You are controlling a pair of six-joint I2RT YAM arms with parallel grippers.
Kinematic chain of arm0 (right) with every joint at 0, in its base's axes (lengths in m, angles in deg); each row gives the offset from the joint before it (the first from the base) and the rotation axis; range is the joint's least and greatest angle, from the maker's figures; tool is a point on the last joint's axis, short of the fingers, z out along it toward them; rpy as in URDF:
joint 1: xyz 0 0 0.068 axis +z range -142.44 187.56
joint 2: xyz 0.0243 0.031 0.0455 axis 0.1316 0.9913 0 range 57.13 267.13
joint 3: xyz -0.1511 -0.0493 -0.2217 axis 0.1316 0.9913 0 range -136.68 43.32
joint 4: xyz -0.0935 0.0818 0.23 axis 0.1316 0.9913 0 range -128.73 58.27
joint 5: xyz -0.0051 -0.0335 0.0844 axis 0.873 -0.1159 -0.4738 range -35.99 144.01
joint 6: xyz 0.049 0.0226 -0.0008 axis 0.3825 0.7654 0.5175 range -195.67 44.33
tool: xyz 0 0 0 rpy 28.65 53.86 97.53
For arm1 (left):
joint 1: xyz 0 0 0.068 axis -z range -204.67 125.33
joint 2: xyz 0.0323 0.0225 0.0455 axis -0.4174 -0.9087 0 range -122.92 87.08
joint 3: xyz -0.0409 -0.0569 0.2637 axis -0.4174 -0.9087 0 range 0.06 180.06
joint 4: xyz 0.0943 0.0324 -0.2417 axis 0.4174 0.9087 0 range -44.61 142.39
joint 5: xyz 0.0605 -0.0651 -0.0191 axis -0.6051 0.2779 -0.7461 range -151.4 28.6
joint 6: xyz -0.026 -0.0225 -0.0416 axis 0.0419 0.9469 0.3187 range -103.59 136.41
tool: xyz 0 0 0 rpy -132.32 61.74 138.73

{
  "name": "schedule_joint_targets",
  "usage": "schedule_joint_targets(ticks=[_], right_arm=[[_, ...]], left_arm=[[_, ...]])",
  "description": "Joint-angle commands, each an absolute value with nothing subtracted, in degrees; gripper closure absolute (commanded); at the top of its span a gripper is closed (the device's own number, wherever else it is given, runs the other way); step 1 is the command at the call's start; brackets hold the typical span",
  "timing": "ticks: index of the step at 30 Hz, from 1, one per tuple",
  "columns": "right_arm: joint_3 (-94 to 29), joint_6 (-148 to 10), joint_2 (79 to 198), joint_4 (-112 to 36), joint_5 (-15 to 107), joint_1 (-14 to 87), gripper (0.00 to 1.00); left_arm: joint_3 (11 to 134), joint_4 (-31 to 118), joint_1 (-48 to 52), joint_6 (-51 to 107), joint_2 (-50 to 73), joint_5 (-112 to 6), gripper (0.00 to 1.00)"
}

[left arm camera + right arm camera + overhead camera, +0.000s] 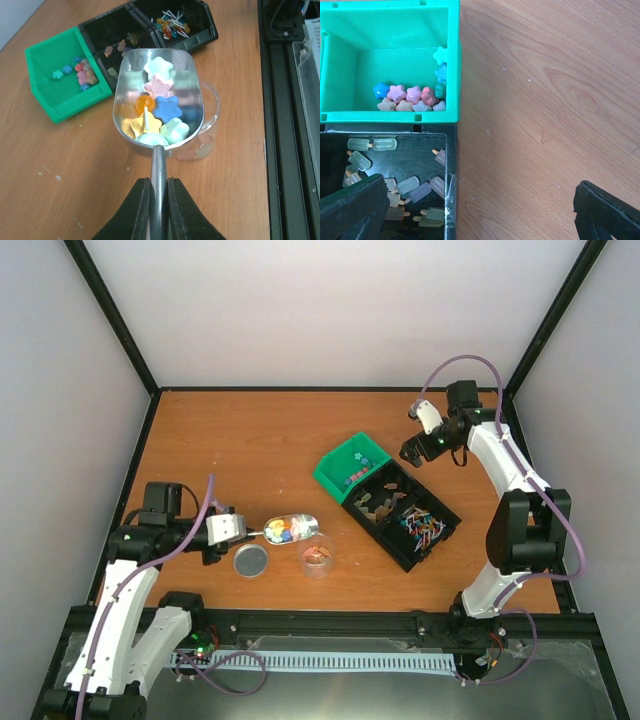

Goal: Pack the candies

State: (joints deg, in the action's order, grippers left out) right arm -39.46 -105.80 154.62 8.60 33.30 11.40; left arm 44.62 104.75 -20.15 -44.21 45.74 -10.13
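Observation:
My left gripper [159, 192] is shut on the handle of a metal scoop [159, 60]. The scoop holds several star-shaped candies [165, 105] in pink, blue, yellow and pale green, plus an orange ball. It is level, its right edge over a clear plastic cup [210, 130]. In the top view the scoop [290, 528] is just left of the cup [317, 558]. More candies [412, 97] lie in a green bin [452, 60]. My right gripper [480, 210] is open and empty, above bare table at the bins' edge.
A black two-part bin [400, 515] joins the green bin [335, 475]; it holds ice-pop shaped pieces [395, 190] and thin coloured sticks [170, 27]. A round metal lid [250, 561] lies on the table under the scoop's handle. My right gripper [415, 452] is at the back right.

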Motion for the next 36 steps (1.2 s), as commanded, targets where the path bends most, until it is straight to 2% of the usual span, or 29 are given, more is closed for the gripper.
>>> schedule_joint_targets(ticks=[1,9,21,36], right_arm=[[-38.48,-104.92,153.81,7.84,31.95,11.61,0.00],[-34.93,-103.14,151.83,5.73,31.10,11.61,0.00],[-32.20,-101.54,148.85,3.83,31.11,11.62,0.00],[-28.59,-99.85,145.80,1.57,31.26,11.60,0.00]], left_arm=[[45.66,112.08,-20.68,-52.85,46.33,-11.18,0.99],[49.49,120.93,-20.63,-60.26,41.20,-13.64,0.99],[54.34,124.25,-19.26,-62.16,34.81,-19.81,0.99],[60.06,123.65,-11.20,-55.29,28.67,-25.76,0.98]])
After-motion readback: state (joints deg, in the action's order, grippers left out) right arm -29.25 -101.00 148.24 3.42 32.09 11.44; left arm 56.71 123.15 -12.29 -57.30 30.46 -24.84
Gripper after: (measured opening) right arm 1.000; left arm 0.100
